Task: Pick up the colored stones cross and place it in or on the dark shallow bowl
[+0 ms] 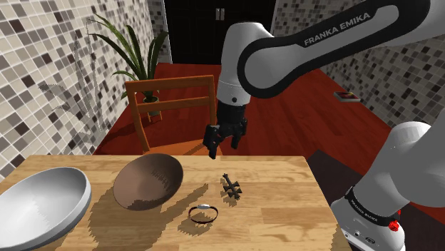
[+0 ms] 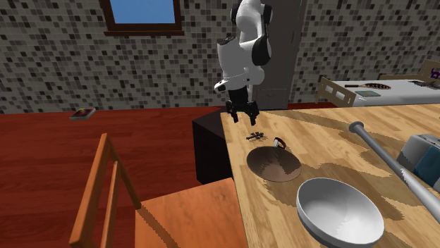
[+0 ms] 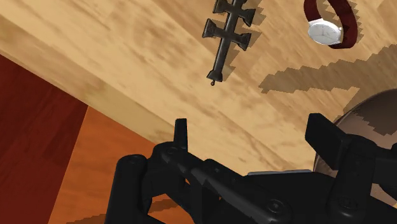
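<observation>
My hand (image 3: 251, 130) hangs released over the table (image 3: 95, 63) edge. A red-strapped watch (image 3: 327, 28) lies beside the cross (image 3: 227, 35), near the dark bowl (image 1: 147, 182). My arm (image 1: 285, 50) reads FRANKA EMIKA.

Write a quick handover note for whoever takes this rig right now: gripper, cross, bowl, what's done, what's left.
Gripper: open, holding nothing, hovering above the table edge, short of the cross.
Cross: lying flat on the table, next to a red-strapped watch.
Dark bowl: on the table past the watch, nothing in it.
Done: no grasp yet.
Left: lower onto the cross, grip it, carry it to the bowl.
</observation>
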`<move>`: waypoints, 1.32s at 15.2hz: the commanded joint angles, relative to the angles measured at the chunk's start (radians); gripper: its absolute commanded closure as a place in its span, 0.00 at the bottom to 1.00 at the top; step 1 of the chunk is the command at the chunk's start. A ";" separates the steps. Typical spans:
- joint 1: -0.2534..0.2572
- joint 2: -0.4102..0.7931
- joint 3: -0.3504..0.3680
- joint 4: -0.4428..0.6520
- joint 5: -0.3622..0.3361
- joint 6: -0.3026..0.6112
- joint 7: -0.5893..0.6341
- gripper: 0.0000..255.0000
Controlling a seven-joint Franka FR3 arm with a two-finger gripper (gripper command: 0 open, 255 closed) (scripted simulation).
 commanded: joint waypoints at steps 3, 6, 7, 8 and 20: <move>0.003 0.006 0.004 -0.012 0.003 0.019 0.000 0.00; 0.003 0.006 0.004 -0.012 0.003 0.019 0.000 0.00; 0.003 0.006 0.004 -0.012 0.003 0.019 0.000 0.00; 0.003 0.006 0.004 -0.012 0.003 0.019 0.000 0.00; 0.007 -0.006 0.035 -0.035 -0.032 0.035 0.105 0.00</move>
